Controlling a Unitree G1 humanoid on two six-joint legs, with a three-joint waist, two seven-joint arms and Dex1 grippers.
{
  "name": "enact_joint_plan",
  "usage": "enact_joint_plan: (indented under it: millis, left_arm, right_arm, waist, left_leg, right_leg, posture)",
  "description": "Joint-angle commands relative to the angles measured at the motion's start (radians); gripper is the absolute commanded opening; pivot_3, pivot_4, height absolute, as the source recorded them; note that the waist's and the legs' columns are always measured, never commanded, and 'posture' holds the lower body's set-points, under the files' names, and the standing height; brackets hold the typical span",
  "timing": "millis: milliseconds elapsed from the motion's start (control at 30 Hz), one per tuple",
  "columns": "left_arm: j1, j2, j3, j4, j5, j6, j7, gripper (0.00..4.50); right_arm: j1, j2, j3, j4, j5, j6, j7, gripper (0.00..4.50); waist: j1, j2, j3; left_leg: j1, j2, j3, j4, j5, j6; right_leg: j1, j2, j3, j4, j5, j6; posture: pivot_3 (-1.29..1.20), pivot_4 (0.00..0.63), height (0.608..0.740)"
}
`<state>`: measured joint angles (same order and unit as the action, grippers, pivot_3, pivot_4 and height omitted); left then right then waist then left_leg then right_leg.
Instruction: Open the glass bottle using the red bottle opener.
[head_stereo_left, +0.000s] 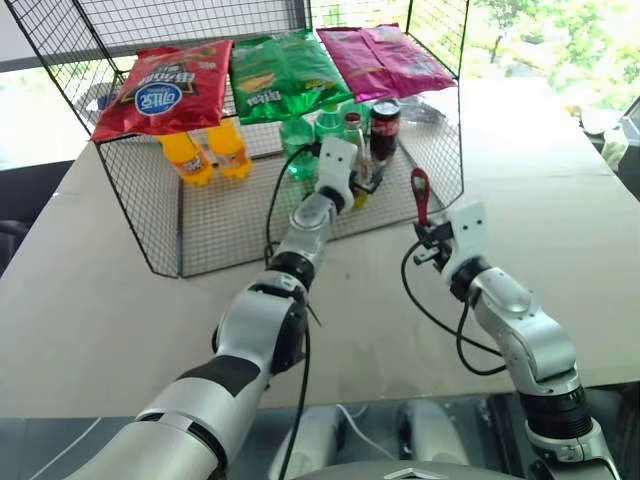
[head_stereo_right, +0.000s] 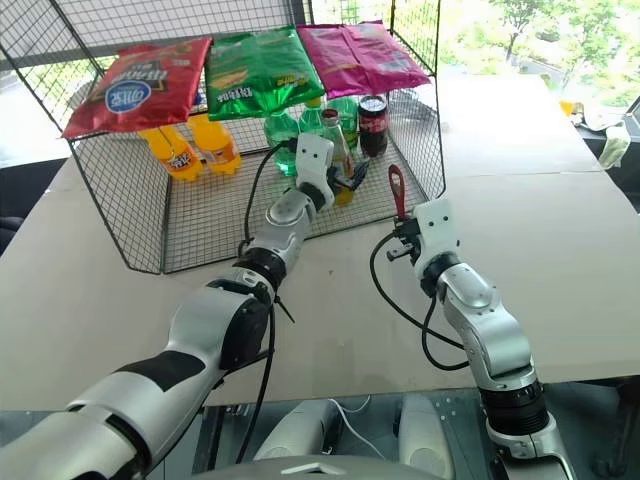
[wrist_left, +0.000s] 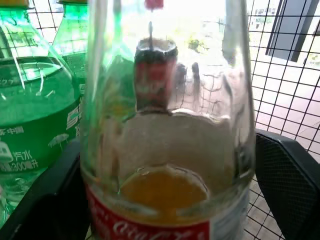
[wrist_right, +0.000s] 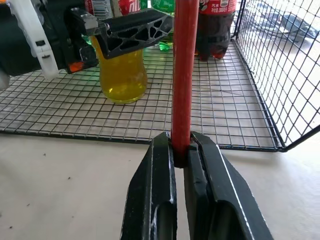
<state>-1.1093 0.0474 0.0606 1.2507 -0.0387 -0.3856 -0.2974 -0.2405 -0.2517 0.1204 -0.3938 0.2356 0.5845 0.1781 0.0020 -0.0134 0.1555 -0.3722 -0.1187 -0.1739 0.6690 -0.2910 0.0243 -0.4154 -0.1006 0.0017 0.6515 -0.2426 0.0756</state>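
The slim clear glass bottle (wrist_left: 167, 150) of yellow-orange drink, with a red-and-white label round its middle, is standing upright on the wire floor of the black wire-mesh rack (head_stereo_left: 170, 235), near the rack's open front edge. The left gripper (head_stereo_left: 362, 178) is reaching in level around it: its two black fingers (wrist_left: 287, 185) are sitting spread wide, one at either side of the glass at about label height, and whether the pads are touching the glass cannot be told. In the right wrist view the bottle's yellow base (wrist_right: 121, 75) is showing below that same gripper.

At about ten o'clock from the bottle, two green plastic bottles (head_stereo_left: 300, 140) are standing close beside it, and at about one o'clock a dark cola bottle (head_stereo_left: 385, 125) with a red label is standing just behind. Further off at nine o'clock, two stubby orange plastic bottles (head_stereo_left: 205, 150) are standing side by side.

At about four o'clock from the glass bottle, outside the rack over the pale tabletop (head_stereo_left: 100, 300), the right gripper (wrist_right: 181, 145) is clenching the slim handle of the flat red bottle opener (head_stereo_left: 420, 195), holding it upright with its ring-shaped head at twelve o'clock.

On top of the rack, red (head_stereo_left: 165, 85), green (head_stereo_left: 285, 70) and pink (head_stereo_left: 385, 55) crisp bags are lying side by side.
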Motion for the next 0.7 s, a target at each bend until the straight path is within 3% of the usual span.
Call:
enact_joint_plan:
  millis: [33, 167, 333, 533, 700]
  left_arm:
    - [-0.032, -0.009, -0.007, 0.001, 0.032, -0.03, 0.046, 4.19]
    - [-0.036, -0.01, -0.003, 0.008, 0.047, -0.029, 0.084, 2.77]
    - [-0.034, -0.02, 0.027, -0.017, 0.018, -0.046, 0.053, 2.81]
    - [0.012, -0.02, 0.031, -0.146, -0.03, -0.031, -0.1, 2.81]
    - [0.258, 0.023, -0.019, -0.666, -0.14, 0.23, -0.28, 2.81]
  right_arm:
    - [-0.008, 0.004, -0.004, -0.051, -0.017, -0.031, 0.01, 0.0]
    - [-0.031, -0.001, -0.008, -0.028, -0.079, -0.084, -0.008, 0.0]
    - [-0.059, 0.01, -0.025, 0.012, -0.144, -0.174, -0.033, 0.0]
    - [-0.067, 0.018, -0.055, 0.037, -0.185, -0.235, -0.053, 0.0]
    - [-0.067, 0.018, -0.087, 0.054, -0.198, -0.276, -0.055, 0.0]
  waist:
    - [-0.002, 0.0, 0.0]
    - [-0.003, 0.0, 0.0]
    - [-0.004, 0.0, 0.0]
    - [-0.014, 0.0, 0.0]
    - [-0.04, 0.0, -0.001]
  left_leg:
    - [0.0, 0.0, 0.0, 0.0, 0.0, 0.0]
    - [0.0, 0.0, 0.0, 0.001, 0.0, 0.0]
    - [0.0, 0.0, 0.0, 0.001, 0.0, 0.0]
    - [-0.003, -0.001, 0.0, 0.001, 0.0, 0.0]
    - [-0.011, -0.001, 0.002, 0.002, 0.0, 0.0]
  right_leg:
    - [0.0, 0.0, 0.0, 0.0, 0.0, 0.0]
    - [0.0, 0.0, 0.0, 0.001, 0.0, 0.0]
    - [0.0, 0.0, 0.0, 0.002, 0.0, 0.0]
    - [-0.003, -0.001, 0.0, 0.001, 0.0, 0.0]
    - [-0.014, -0.004, 0.006, 0.008, 0.0, 0.0]
  posture:
    - [0.0, 0.15, 0.74]
    - [0.0, 0.15, 0.74]
    - [0.0, 0.15, 0.74]
    - [0.0, 0.15, 0.74]
    - [0.0, 0.15, 0.74]
